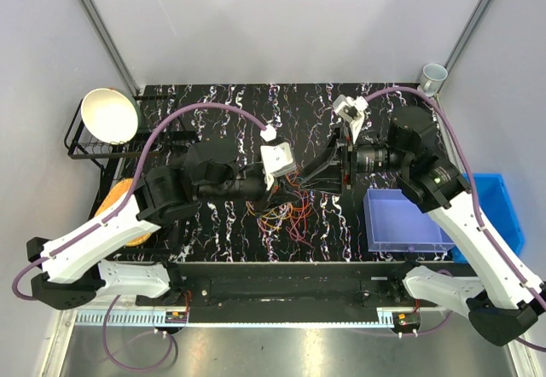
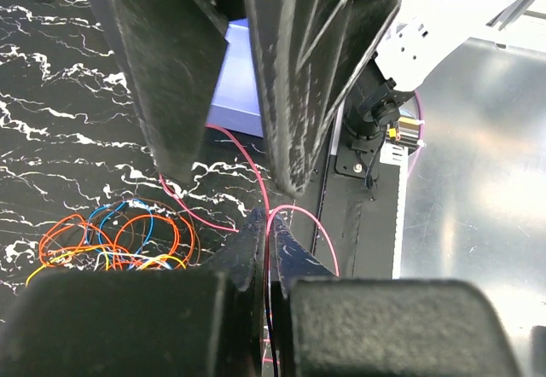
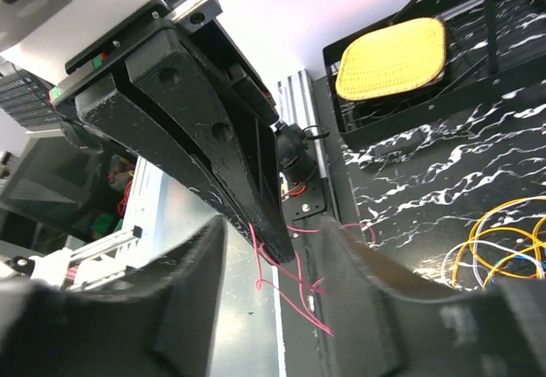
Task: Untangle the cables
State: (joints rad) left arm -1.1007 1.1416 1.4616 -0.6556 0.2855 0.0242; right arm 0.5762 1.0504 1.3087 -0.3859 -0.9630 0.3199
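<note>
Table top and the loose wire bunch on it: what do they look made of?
The black white-veined table top looks like marble-print laminate or film, faintly glossy; real stone can't be ruled out. The bunch of thin, mostly orange cables looks like plastic-insulated wire: bright smooth jackets, springy loops.

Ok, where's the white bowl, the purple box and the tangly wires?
white bowl (image 1: 109, 114), top view, on its bare inside.
purple box (image 1: 401, 223), top view, on its bare floor.
wires (image 2: 128, 259), left wrist view, on the orange and yellow loops.
</note>
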